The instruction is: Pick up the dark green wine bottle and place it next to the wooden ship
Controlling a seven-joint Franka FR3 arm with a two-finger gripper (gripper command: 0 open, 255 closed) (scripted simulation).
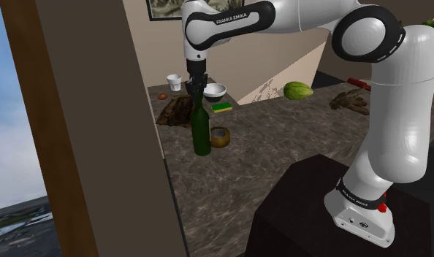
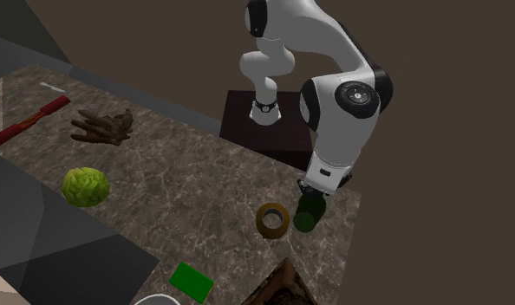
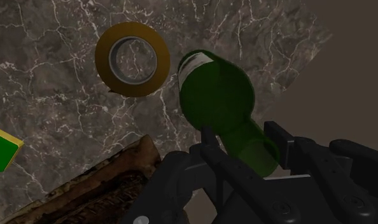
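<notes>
A dark green wine bottle (image 1: 202, 133) stands upright on the marbled counter (image 1: 281, 146). My gripper (image 1: 197, 87) comes straight down onto its top and is shut on the bottle's neck. In the wrist view the black fingers (image 3: 210, 144) clasp the neck on both sides, with the bottle's body (image 3: 213, 89) reaching away from the gripper (image 3: 245, 140). The brown wooden ship (image 1: 177, 111) lies just behind the bottle, toward the shoulder view's left. In the second exterior view the bottle (image 2: 306, 217) stands under the gripper (image 2: 312, 192), near the counter's corner, with the ship (image 2: 282, 290) at the lower edge.
A yellow tape roll (image 1: 220, 136) lies right beside the bottle. Behind it are a green sponge (image 1: 223, 107), a white bowl (image 1: 214, 91) and a white cup (image 1: 174, 81). A green melon (image 1: 297, 90) and a brown bundle (image 1: 351, 101) sit farther off. A brown pillar (image 1: 84, 124) borders the counter.
</notes>
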